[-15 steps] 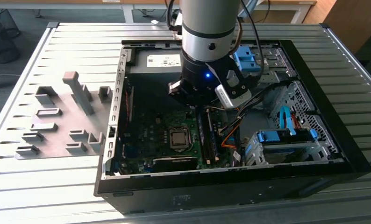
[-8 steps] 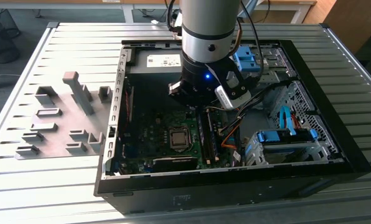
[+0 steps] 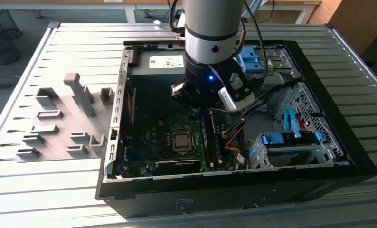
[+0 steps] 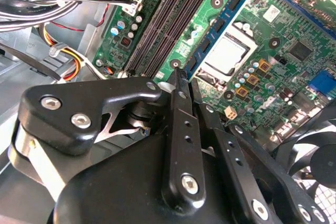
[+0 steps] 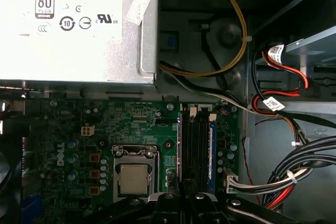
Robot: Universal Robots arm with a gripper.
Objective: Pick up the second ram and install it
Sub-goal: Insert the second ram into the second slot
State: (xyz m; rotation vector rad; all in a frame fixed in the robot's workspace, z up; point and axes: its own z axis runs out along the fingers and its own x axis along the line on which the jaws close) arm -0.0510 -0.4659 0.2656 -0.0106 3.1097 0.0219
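My gripper (image 3: 204,107) hangs low inside the open computer case (image 3: 315,95), above the memory slots (image 5: 194,150). In the second wrist view its fingers (image 4: 187,77) stand almost together. The second ram (image 4: 220,27), a thin blue stick with black chips, reaches away from their tips. It sits over the board between the slots and the processor socket (image 4: 227,53). I cannot tell whether it touches a slot. In the first wrist view the gripper (image 5: 182,199) is at the slots' near end. Another blue stick (image 5: 212,150) stands in the slot nearest the cables.
A grey fixture plate (image 3: 55,128) with upright blocks lies on the table at the exterior view's left. The power supply (image 5: 68,24) sits beyond the slots. Cable bundles (image 5: 283,182) run along the slots' far side. Blue drive caddies (image 3: 283,140) and a fan (image 4: 315,166) are close by.
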